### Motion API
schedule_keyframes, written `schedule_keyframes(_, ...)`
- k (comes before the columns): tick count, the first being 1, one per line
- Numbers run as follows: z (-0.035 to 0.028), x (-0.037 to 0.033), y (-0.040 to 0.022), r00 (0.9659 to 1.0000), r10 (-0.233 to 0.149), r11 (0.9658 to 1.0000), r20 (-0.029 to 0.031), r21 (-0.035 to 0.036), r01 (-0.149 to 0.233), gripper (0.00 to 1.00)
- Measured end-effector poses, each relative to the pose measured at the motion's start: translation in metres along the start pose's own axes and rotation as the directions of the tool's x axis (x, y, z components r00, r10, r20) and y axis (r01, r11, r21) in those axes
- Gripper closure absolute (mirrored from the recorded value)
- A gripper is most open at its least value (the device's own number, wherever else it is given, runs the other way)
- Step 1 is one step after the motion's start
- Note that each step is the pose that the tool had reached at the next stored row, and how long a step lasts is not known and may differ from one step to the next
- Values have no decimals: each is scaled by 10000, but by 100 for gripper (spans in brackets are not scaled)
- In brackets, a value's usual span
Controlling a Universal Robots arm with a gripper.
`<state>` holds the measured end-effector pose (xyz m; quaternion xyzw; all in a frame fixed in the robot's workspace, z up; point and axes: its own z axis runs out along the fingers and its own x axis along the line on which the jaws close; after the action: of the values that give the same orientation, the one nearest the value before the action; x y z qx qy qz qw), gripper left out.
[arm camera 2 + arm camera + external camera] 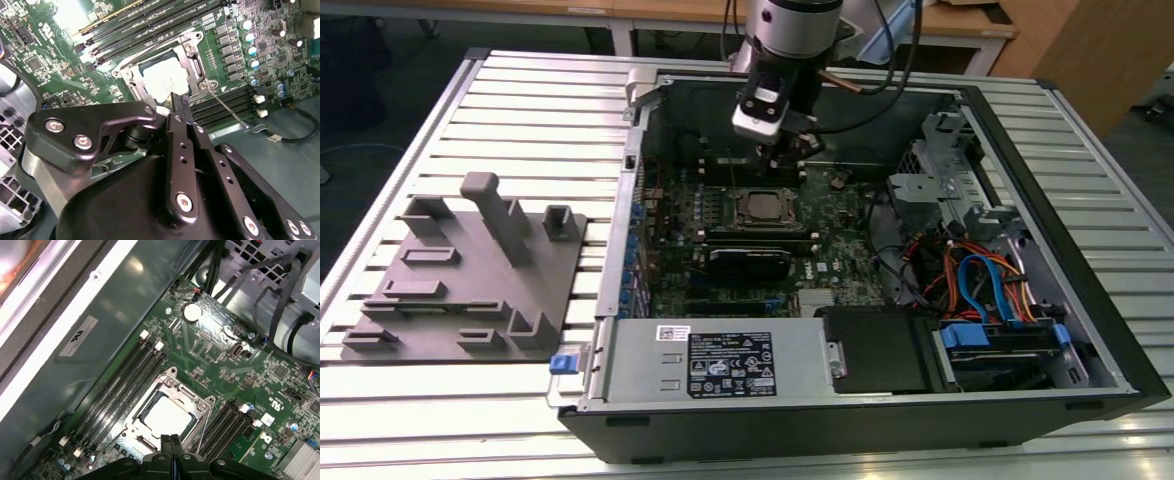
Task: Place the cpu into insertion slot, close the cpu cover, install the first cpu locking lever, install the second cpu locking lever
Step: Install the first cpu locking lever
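Your tool (176, 104) has its fingers pressed together with nothing between them, and it hangs over one edge of the insertion slot (761, 207). The cpu (165, 79) already lies in that slot, and the cpu cover (196, 64) looks folded down around it. A thin locking lever (227, 107) juts out over the memory slots (230, 97), seemingly unlatched, so I judge you're on the first lever step; it calls for setting the tip squarely on that thin rod
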<state>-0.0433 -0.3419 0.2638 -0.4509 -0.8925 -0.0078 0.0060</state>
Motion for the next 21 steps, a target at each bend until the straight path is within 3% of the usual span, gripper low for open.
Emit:
schedule_keyframes(5,0,0,0,9992,-391,9992,-4,6,391,90)
schedule_keyframes(10,0,0,0,9963,-855,9963,-8,14,855,90)
schedule_keyframes(15,0,0,0,9912,-1327,9912,-13,22,1327,90)
schedule_keyframes(21,0,0,0,9824,-1868,9824,-18,30,1868,90)
